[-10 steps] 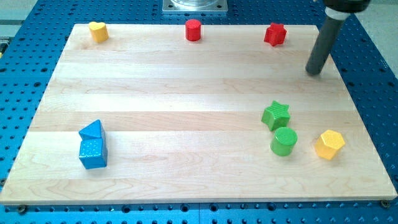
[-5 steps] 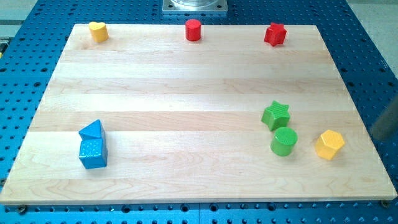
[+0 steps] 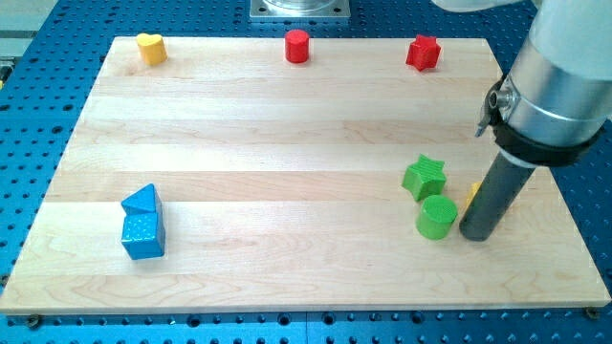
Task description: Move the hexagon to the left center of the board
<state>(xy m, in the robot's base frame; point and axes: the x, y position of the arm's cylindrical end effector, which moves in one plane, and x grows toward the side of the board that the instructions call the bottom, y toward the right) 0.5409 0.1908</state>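
Note:
The yellow hexagon (image 3: pixel 472 193) sits at the board's lower right, almost wholly hidden behind my rod; only thin yellow slivers show at the rod's edges. My tip (image 3: pixel 475 235) rests on the board just right of the green cylinder (image 3: pixel 436 217) and in front of the hexagon. Whether the rod touches the hexagon cannot be told. The green star (image 3: pixel 425 177) lies just above the green cylinder.
On the wooden board (image 3: pixel 287 124), a yellow heart (image 3: pixel 150 47), a red cylinder (image 3: pixel 297 46) and a red star (image 3: pixel 423 53) line the top edge. A blue triangle (image 3: pixel 142 200) touches a blue cube (image 3: pixel 143 235) at the lower left.
My rod went from the board's upper right, out past the right edge, and now stands in front of the yellow hexagon, hiding most of it. The other blocks have not moved.

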